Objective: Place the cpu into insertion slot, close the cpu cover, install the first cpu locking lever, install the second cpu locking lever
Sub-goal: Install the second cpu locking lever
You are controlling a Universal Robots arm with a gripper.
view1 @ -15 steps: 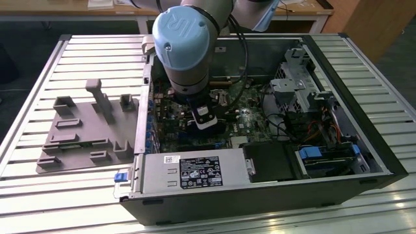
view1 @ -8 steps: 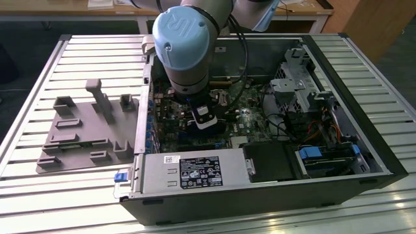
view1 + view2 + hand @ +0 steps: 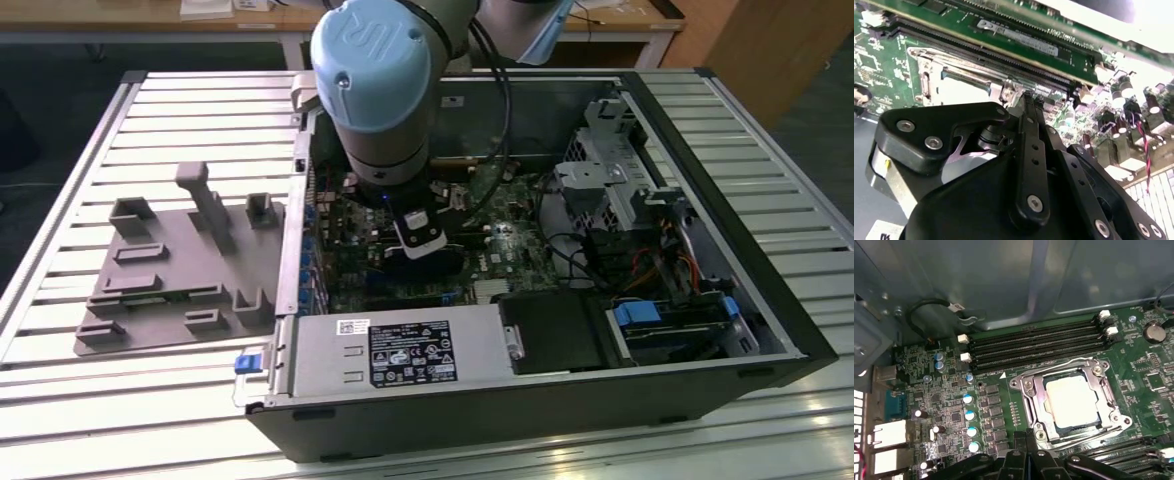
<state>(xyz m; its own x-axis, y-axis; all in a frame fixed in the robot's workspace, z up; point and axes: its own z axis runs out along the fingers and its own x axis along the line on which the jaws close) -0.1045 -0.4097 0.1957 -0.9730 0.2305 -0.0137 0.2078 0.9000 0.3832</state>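
Gripper (image 3: pixel 1026 440) fingers pressed together, empty, beside the slot (image 3: pixel 1070 402).
Cpu (image 3: pixel 1072 400) sits seated under the cover (image 3: pixel 1036 400); fingertips partly cut off.

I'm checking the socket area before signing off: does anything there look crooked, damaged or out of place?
Nothing stands out. In the first wrist view the cpu lies flat and square in the insertion slot, and the cpu cover frames it evenly. The memory slots beside it look undamaged. The gripper is at the socket's edge.
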